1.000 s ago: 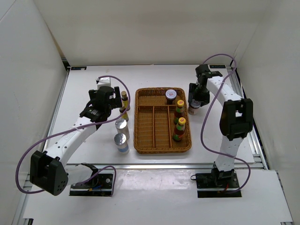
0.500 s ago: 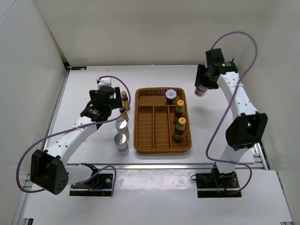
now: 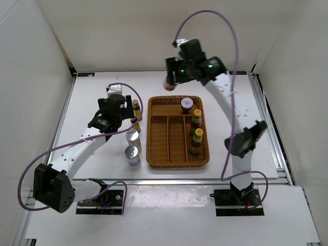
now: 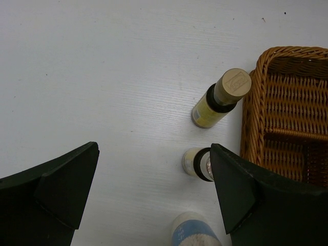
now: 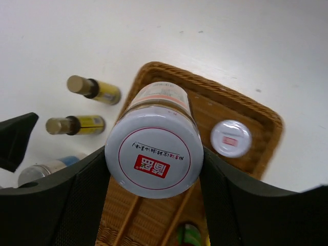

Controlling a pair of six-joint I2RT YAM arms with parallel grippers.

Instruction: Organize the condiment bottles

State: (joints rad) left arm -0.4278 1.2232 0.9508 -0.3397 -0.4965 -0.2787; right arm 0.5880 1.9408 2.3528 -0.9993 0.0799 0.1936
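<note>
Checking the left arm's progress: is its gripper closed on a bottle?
No, the left gripper hangs wide open above the table, gripping nothing.

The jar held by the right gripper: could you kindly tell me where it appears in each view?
Top external: the jar, held in the right gripper, is upper middle, beyond the wicker tray's far left corner.
Left wrist: not in it.
Right wrist: centre, lid facing the camera.
Shared landmark: the wicker tray, seen in all three views.
</note>
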